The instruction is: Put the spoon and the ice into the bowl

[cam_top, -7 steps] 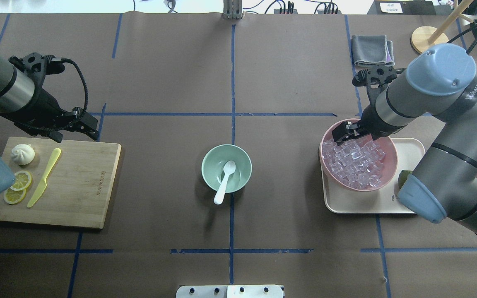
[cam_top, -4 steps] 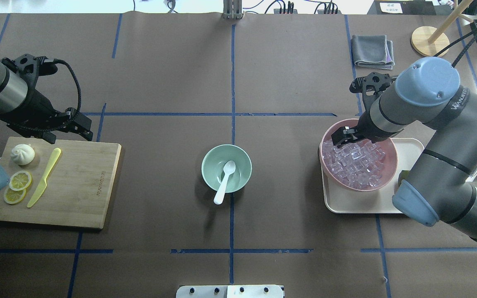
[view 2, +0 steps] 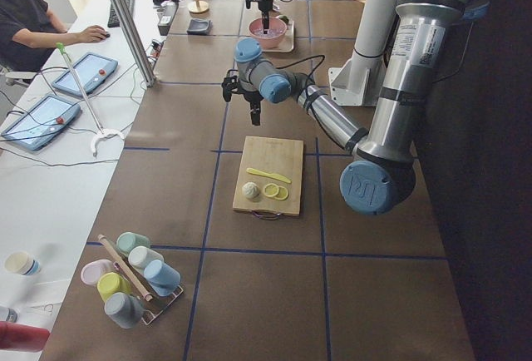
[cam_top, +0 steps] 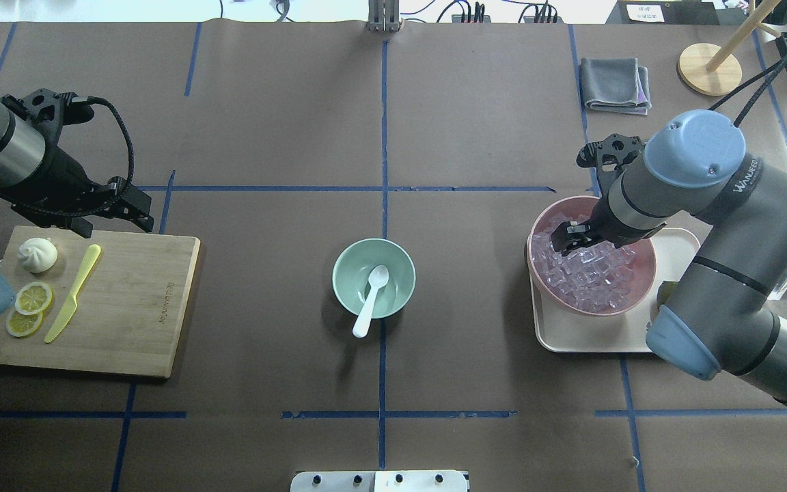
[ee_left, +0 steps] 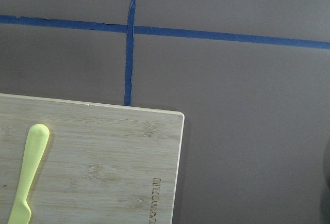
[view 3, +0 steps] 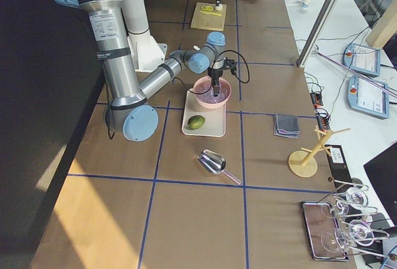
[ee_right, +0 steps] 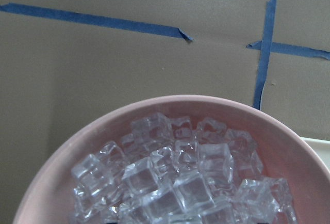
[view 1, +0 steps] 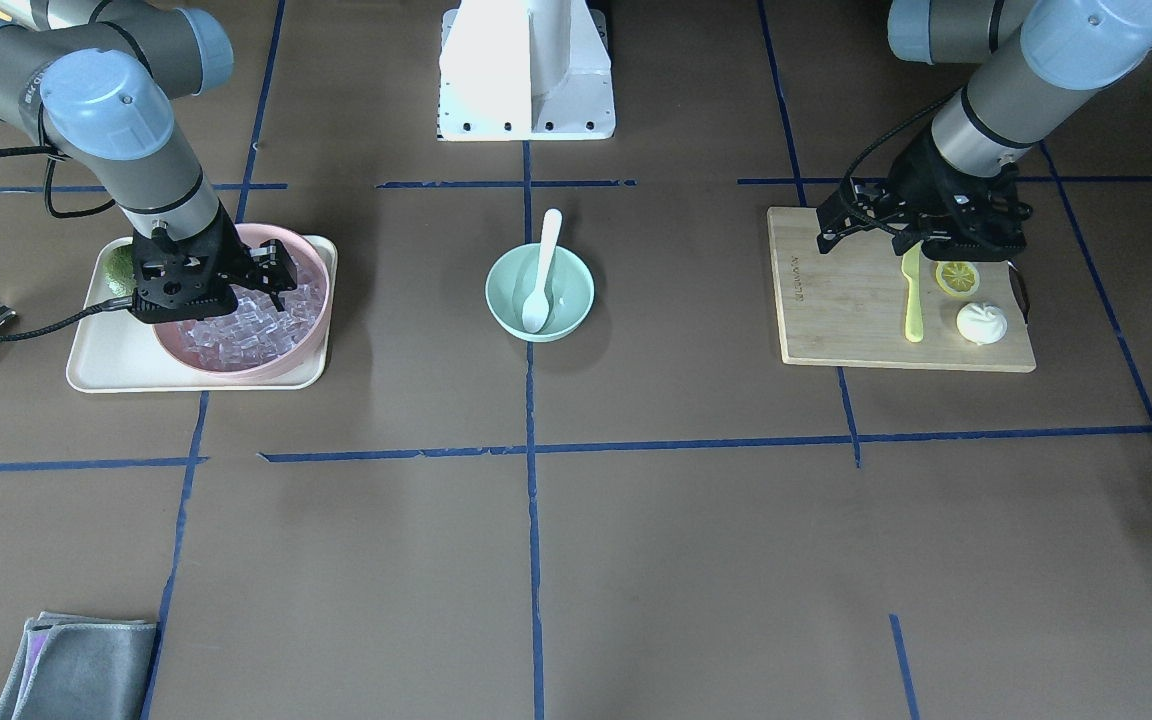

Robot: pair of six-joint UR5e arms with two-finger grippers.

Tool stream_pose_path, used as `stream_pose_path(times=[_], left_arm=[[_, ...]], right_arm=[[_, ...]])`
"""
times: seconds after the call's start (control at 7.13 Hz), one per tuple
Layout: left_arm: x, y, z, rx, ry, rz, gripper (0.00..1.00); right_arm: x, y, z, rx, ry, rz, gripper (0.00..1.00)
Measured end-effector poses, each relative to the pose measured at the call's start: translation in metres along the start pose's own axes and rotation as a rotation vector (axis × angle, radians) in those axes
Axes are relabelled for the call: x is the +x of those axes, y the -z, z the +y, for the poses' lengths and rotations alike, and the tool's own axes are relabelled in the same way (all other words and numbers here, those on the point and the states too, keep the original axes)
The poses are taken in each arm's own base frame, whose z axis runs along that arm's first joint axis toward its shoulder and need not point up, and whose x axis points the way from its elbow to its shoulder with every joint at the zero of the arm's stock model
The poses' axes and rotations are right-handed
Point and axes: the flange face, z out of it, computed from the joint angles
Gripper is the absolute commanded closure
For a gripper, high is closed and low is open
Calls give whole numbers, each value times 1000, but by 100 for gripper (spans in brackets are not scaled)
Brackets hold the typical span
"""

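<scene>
Black against the clear cubes, the right gripper [cam_top: 566, 240] points down into the pink bowl [cam_top: 649, 273], its tip low over the ice [cam_top: 591, 283] on the side nearer the table's middle. Its jaws stand wide apart; I cannot tell whether they touch a cube. All the ice lies heaped in that pink bowl, which sits on a cream tray [cam_top: 598, 339], with a lime [view 3: 196, 122] beside it on the tray. Well apart, at the table's centre, stands the mint-green bowl [cam_top: 349, 263]; the white spoon [cam_top: 371, 294] rests in it, scoop inside, handle leaning out over the rim toward the robot. Far off, the left gripper [cam_top: 135, 212] hangs above the far edge of the wooden cutting board [cam_top: 141, 301], its jaws likewise wide open, near the yellow-green knife [cam_top: 74, 294], lemon slices [cam_top: 33, 298] and a white bun [cam_top: 37, 254]
</scene>
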Motion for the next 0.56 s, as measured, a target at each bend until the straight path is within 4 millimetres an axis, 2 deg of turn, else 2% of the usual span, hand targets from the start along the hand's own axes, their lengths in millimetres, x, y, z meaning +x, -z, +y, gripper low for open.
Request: stream_pose_path(times=[0.42,0.56], left_arm=[[1,0,0,0,6,1,0],[1,0,0,0,7,1,0]], right_arm=[[-1,-4,4,-10,4,1,58],[-2,-4,5,-11,5,0,86]])
